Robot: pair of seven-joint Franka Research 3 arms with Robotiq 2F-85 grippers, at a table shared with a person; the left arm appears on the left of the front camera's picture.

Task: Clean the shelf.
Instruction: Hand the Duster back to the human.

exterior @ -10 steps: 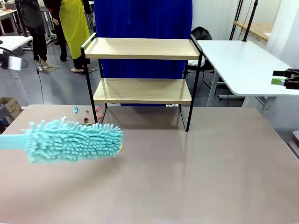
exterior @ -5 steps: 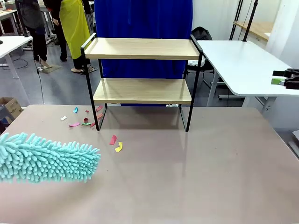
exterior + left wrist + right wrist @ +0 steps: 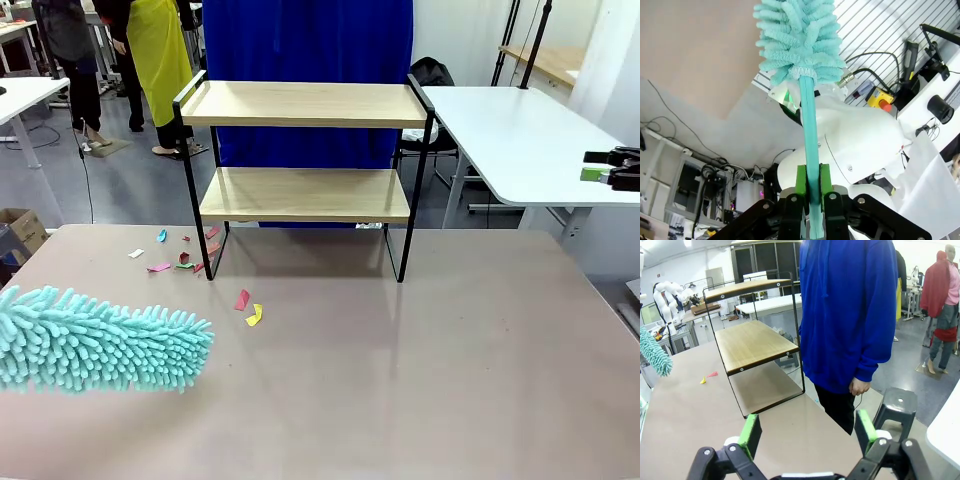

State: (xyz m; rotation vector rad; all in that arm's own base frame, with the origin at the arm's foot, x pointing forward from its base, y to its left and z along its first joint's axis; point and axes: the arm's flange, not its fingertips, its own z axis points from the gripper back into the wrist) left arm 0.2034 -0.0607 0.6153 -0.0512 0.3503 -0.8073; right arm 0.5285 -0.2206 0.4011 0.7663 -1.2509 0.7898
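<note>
Shelf [image 3: 304, 193]: stood at desk's [image 3: 420, 360] far edge, both boards bare.
Scraps [image 3: 249, 308]: lay on desk, unswept.
Left claw [image 3: 811, 197]: clenched on duster [image 3: 95, 338].
Right claw [image 3: 807, 432]: released, empty.

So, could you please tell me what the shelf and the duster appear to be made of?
The shelf: two boards of pale wood or wood-look laminate, matte with faint grain, in a thin black frame, probably painted metal. The duster: teal chenille-like fingers, likely microfibre, fluffy and dull; its handle looks like smooth plastic, clamped in the left pincer.
</note>
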